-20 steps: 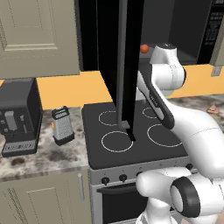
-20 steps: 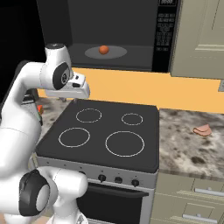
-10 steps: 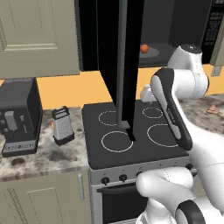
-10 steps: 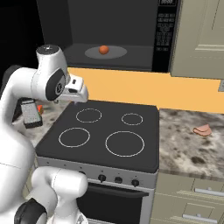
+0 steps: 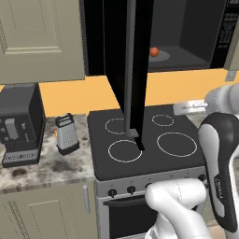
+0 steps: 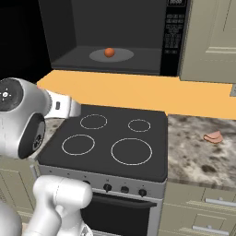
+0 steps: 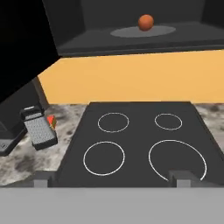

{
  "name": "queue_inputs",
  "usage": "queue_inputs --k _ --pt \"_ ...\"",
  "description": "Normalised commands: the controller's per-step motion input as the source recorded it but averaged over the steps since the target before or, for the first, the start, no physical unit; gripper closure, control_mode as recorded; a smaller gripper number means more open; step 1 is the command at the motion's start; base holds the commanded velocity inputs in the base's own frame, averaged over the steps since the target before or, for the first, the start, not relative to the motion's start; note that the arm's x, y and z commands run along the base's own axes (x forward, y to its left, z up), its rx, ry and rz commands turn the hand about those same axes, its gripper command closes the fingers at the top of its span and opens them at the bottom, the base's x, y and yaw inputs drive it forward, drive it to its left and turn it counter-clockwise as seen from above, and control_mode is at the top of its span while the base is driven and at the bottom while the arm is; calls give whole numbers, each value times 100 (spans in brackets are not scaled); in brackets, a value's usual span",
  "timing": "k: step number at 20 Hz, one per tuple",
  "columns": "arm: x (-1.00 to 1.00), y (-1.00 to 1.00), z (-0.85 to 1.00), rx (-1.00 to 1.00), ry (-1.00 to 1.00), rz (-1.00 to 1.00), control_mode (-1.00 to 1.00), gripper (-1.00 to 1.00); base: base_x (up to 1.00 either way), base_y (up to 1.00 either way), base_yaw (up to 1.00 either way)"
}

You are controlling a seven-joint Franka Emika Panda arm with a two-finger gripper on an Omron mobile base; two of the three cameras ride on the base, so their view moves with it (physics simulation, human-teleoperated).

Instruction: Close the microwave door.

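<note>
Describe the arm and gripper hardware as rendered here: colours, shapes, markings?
Glossy white rounded arm links with dark grey bands at the joints, one link capped by a black cover. The gripper shows two small, dark grey, blocky fingertips. No cables or readable markings visible.

The robot's arm has swung away from the microwave door (image 5: pixel 127 70). It moved to the right over the stove (image 5: pixel 144 137). The pincer (image 7: pixel 113 178) now sits low, looking across the stove's rings. The door has not moved.
</note>
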Motion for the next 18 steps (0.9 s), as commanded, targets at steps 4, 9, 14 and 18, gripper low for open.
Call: queue_inputs --k 4,9,14,18 --pt "-100 0 69 -4 -44 0 -100 -100 0 0 0" --pt "-100 0 42 -10 -32 -4 -100 -100 0 0 0" --pt "-100 0 34 -13 -23 -6 -100 -100 0 0 0" --pt "-100 10 9 -11 -19 -12 -100 -100 0 0 0"
